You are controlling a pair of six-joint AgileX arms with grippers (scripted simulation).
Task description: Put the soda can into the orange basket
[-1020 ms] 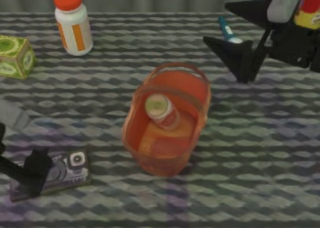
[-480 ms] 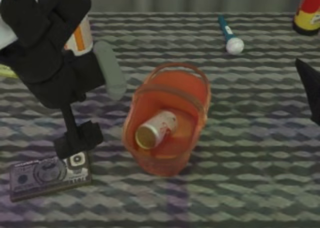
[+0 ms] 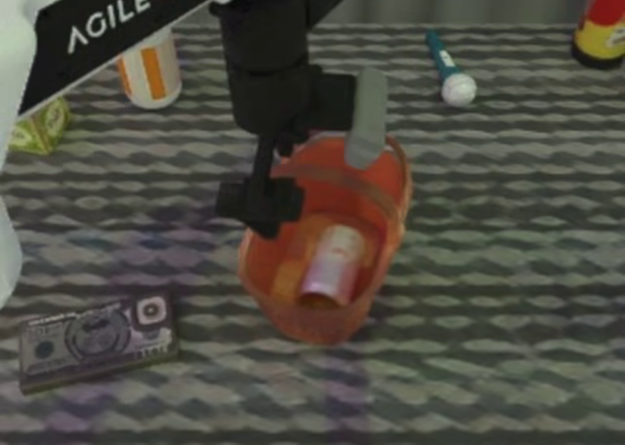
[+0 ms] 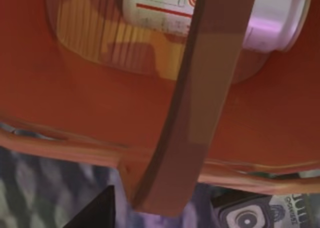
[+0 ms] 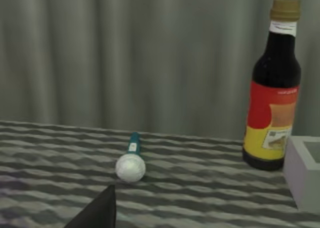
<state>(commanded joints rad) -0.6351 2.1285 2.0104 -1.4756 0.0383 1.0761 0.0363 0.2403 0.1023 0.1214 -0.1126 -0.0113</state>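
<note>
The orange basket stands mid-table, its arched handle across the top. The soda can lies on its side on the ribbed base inside. My left gripper hangs open over the basket's left rim, where the handle joins it. The left wrist view shows the handle close up, the soda can beyond it and one dark fingertip beside the handle's foot; nothing is held. My right arm is outside the top view. Its wrist view shows one fingertip above the cloth.
A banknote stack lies front left. A white bottle with orange stripes and a green box sit back left, partly behind my left arm. A teal microphone and a red-and-yellow bottle are back right, beside a grey box.
The left arm swung from the front left to over the basket's left rim. The can tipped from upright onto its side in the basket. The right arm withdrew out of the top view.
</note>
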